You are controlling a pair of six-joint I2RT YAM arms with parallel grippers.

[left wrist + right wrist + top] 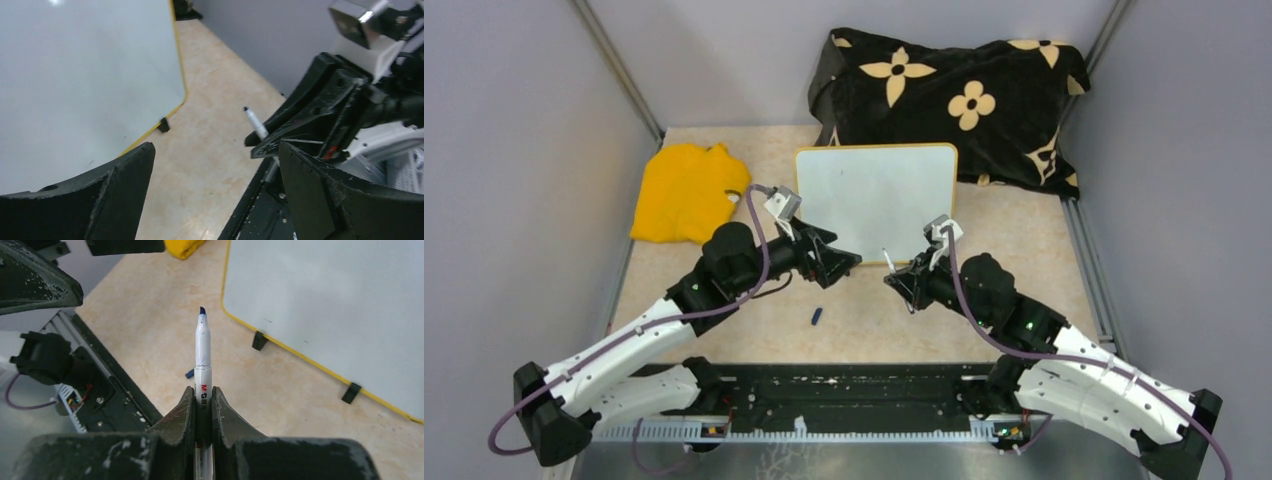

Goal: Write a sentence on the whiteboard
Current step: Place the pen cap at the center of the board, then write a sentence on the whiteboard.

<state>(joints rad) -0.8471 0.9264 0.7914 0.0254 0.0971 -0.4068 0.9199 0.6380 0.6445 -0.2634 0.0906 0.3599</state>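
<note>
The whiteboard (pixel 874 195) stands at the table's middle, white with a yellow rim and small black feet. Its face (pixel 340 300) is blank, and no sentence shows on it. My right gripper (pixel 203 392) is shut on a white marker (pixel 203 355) whose bare blue tip points forward, just short of the board's lower right corner. In the top view the marker (pixel 887 258) sticks up from the right gripper (pixel 902 280). My left gripper (pixel 844 268) hovers open and empty at the board's lower left corner (pixel 75 75). Between its wide fingers (pixel 216 147) is only air.
A small blue cap (pixel 817 316) lies on the table between the arms, also in the right wrist view (pixel 190 374). A yellow cloth (pixel 686 190) lies left of the board, and a black flowered cloth (pixel 954 100) behind it. Grey walls close in the sides.
</note>
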